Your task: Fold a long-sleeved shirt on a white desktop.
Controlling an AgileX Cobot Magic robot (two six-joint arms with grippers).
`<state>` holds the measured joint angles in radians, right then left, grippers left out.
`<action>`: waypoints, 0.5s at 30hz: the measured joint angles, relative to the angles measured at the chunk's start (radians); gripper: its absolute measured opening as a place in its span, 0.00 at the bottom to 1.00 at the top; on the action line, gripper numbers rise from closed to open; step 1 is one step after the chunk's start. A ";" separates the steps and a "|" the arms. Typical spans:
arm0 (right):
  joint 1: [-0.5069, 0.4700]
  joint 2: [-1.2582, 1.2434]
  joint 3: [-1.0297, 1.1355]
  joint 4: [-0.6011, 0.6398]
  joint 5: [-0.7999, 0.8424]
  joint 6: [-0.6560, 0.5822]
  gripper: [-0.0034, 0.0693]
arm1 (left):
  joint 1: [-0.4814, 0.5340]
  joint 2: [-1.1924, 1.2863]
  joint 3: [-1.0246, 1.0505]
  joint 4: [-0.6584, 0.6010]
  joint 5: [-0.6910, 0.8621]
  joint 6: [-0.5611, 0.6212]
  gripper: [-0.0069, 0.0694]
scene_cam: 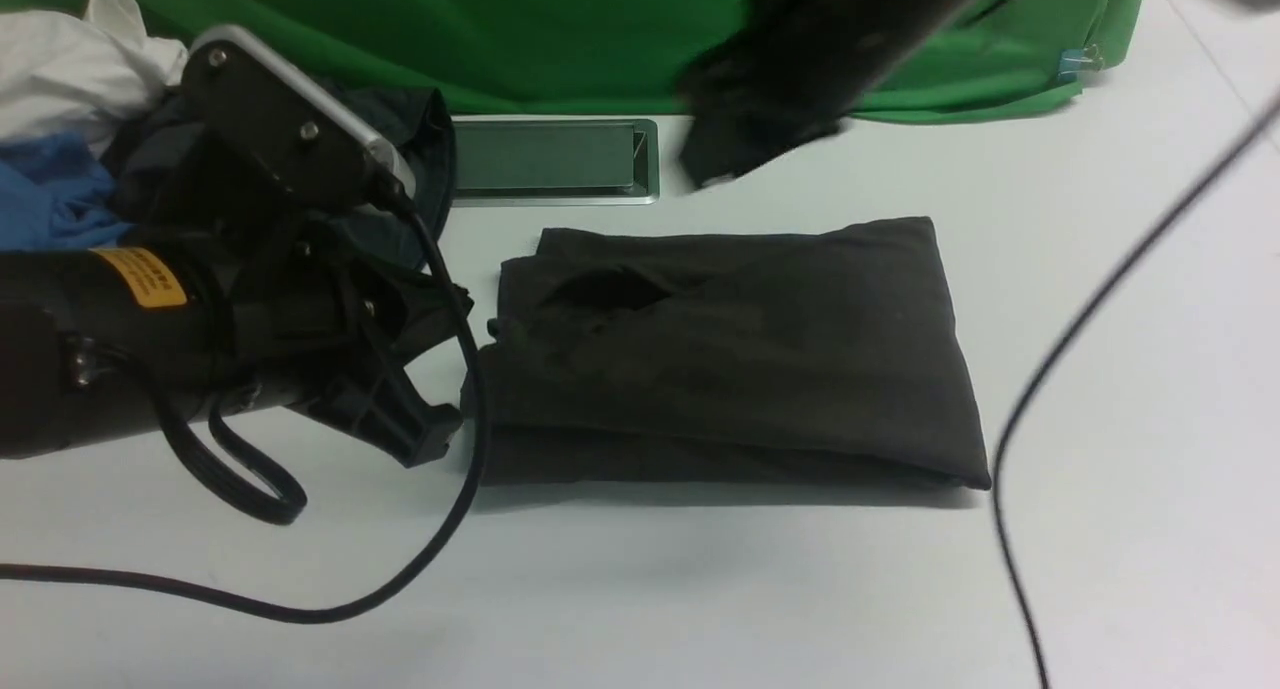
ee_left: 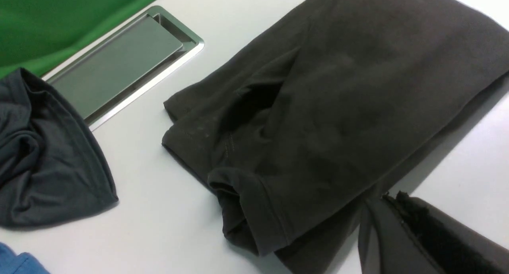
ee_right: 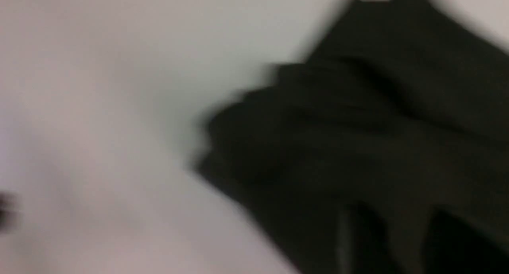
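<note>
Left gripper [scene_cam: 425, 434] closed, empty, just beside folded long-sleeved shirt [scene_cam: 730, 359]; right gripper [scene_cam: 740, 154] blurred beyond shirt, opening indiscernible.

Left gripper [scene_cam: 425, 434] jaws closed, empty; right arm [scene_cam: 800, 59] raised, blurred.

Front view faces forward over the desktop [scene_cam: 700, 589]; both close wrist views share its folded shirt [scene_cam: 730, 354].
</note>
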<state>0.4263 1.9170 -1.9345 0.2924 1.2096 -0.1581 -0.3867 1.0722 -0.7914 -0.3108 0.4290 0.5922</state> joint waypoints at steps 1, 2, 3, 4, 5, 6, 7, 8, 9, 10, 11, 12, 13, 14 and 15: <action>-0.002 -0.034 0.024 -0.089 0.001 0.025 0.22 | 0.000 0.000 0.000 -0.003 -0.002 0.000 0.11; -0.004 -0.055 0.044 -0.140 0.001 0.041 0.17 | 0.000 0.000 0.000 -0.004 -0.003 0.000 0.11; -0.005 -0.065 0.055 -0.162 0.001 0.049 0.15 | 0.000 0.000 0.000 -0.006 -0.004 0.000 0.11; -0.009 -0.103 0.097 -0.216 0.004 0.071 0.11 | 0.000 0.000 0.000 -0.007 -0.011 0.000 0.11; -0.014 -0.130 0.147 -0.242 0.005 0.085 0.09 | 0.000 0.003 0.000 -0.010 -0.018 0.000 0.11; -0.014 -0.135 0.147 -0.242 0.005 0.085 0.09 | 0.000 0.003 0.000 -0.011 -0.020 0.000 0.11; -0.015 -0.173 0.217 -0.259 0.007 0.097 0.09 | 0.000 0.017 0.000 -0.026 -0.024 0.000 0.11; -0.015 -0.183 0.224 -0.259 0.007 0.098 0.09 | 0.000 0.017 0.000 -0.027 -0.024 0.000 0.11; -0.015 -0.217 0.281 -0.261 0.007 0.112 0.08 | 0.000 0.041 0.000 -0.034 -0.028 0.000 0.11; -0.013 -0.263 0.329 -0.262 0.006 0.123 0.08 | 0.000 0.064 0.000 -0.042 -0.039 0.000 0.11; -0.013 -0.263 0.338 -0.262 0.007 0.126 0.08 | 0.000 0.075 0.000 -0.045 -0.042 0.000 0.11; -0.010 -0.318 0.397 -0.262 0.005 0.145 0.08 | -0.001 0.125 -0.009 -0.059 -0.060 0.000 0.11; -0.008 -0.372 0.439 -0.262 0.001 0.158 0.08 | -0.001 0.161 -0.020 -0.062 -0.067 0.000 0.11; -0.006 -0.412 0.474 -0.263 -0.008 0.172 0.08 | -0.001 0.212 -0.041 -0.062 -0.070 0.000 0.11; -0.005 -0.442 0.499 -0.263 -0.012 0.184 0.08 | -0.001 0.233 -0.049 -0.062 -0.071 0.001 0.11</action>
<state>0.4211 1.4745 -1.4352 0.0290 1.1977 0.0263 -0.3875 1.3047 -0.8409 -0.3732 0.3581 0.5930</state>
